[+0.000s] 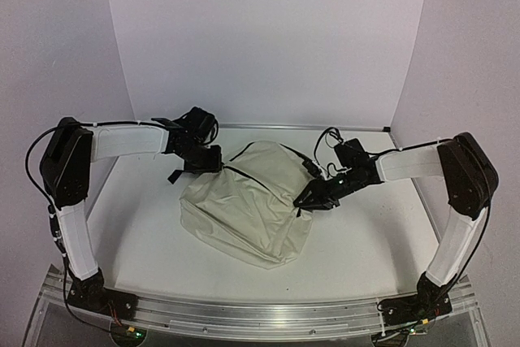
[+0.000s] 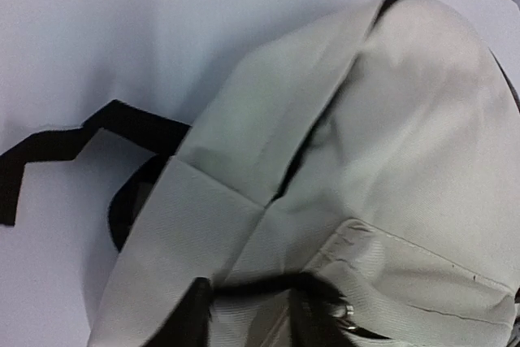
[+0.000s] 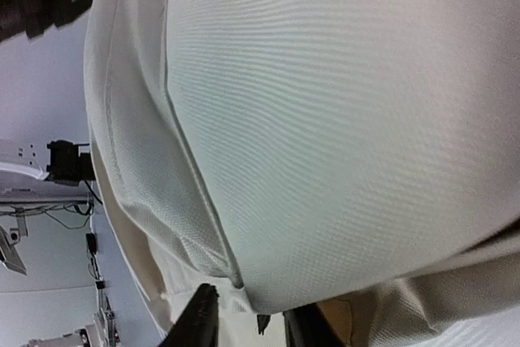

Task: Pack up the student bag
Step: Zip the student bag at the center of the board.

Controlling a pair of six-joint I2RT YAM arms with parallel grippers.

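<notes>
The student bag (image 1: 244, 209), a large cream backpack with black zipper lines, lies on the white table in the middle. My left gripper (image 1: 207, 164) is at its top left edge. In the left wrist view the bag (image 2: 390, 119) fills the frame and the left gripper (image 2: 252, 314) opens to let go of cream fabric and a black band next to a metal ring (image 2: 345, 314). My right gripper (image 1: 311, 198) is at the bag's right side. In the right wrist view the right gripper (image 3: 248, 327) opens to let go of the bag's (image 3: 325, 119) seam edge by a small black zipper tab (image 3: 262, 323).
A loose black strap (image 1: 174, 176) trails from the bag's left side onto the table; it also shows in the left wrist view (image 2: 49, 152). White walls stand at the back and both sides. An aluminium rail (image 1: 260, 314) runs along the near edge.
</notes>
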